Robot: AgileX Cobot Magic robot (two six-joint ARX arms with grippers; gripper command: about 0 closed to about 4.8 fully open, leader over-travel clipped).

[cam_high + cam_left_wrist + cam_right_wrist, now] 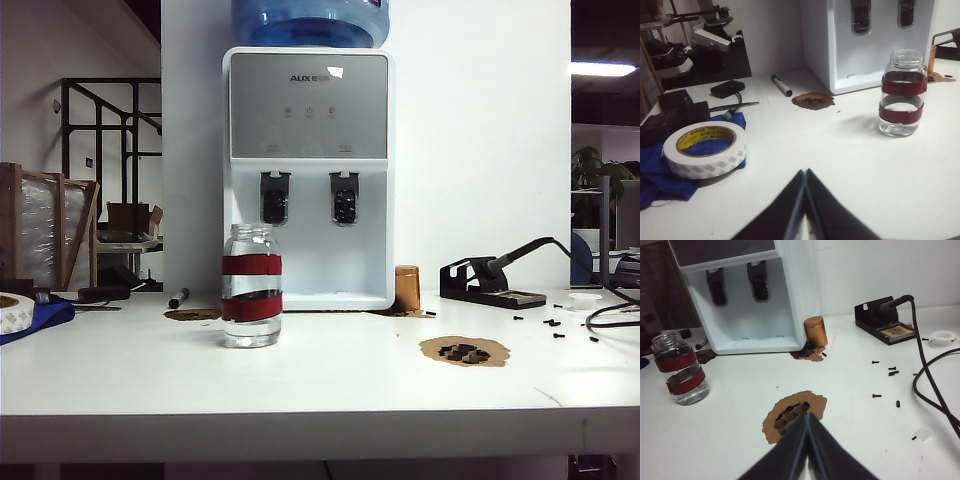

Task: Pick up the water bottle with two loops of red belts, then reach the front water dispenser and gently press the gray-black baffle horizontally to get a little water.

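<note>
water bottle (251,287) upright on table (320,385) before water dispenser (309,175), below gray-black baffle (275,196) | well apart from left gripper (805,176) and right gripper (806,420), both pressed closed, empty | counted: one bottle, two red bands, two levers

A white desk (300,385) fills the lower part of the exterior view. Behind it stands a white wall panel (480,150). To the left of the panel is a pale wall (30,90), with a black metal railing (100,130) in front of it and a wooden frame wrapped in clear film (45,225) lower down. To the right of the panel the room is dark, with a lit ceiling lamp (603,69) and a green plant (597,175) beneath it.
</note>
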